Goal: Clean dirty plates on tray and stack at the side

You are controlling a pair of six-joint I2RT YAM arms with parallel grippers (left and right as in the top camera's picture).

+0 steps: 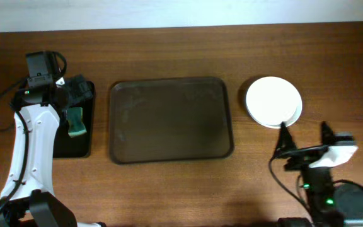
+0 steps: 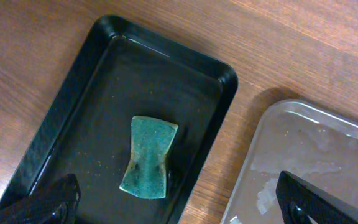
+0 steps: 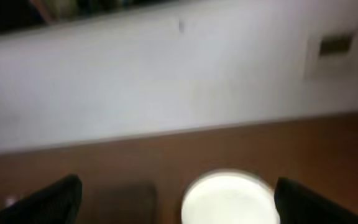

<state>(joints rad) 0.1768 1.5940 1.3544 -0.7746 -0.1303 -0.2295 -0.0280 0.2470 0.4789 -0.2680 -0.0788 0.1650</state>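
The plates [image 1: 273, 101] sit stacked on the table to the right of the large dark-brown tray [image 1: 170, 120]; a white one is on top, and a pale edge of another shows at the stack's lower right. The stack shows blurred in the right wrist view [image 3: 229, 199]. The tray holds no plates; its wet corner shows in the left wrist view [image 2: 316, 162]. My left gripper [image 2: 179, 208] is open above the narrow black tray [image 2: 61, 112], over a green sponge [image 2: 148, 157]. My right gripper [image 1: 303, 135] is open and empty, just in front of the plates.
The narrow black tray [image 1: 87, 142] with the green sponge [image 1: 75, 122] lies left of the brown tray. The left arm [image 1: 33, 145] reaches along the table's left side. The right arm's base [image 1: 326, 189] is at the front right. A white wall [image 3: 166, 81] runs behind the table.
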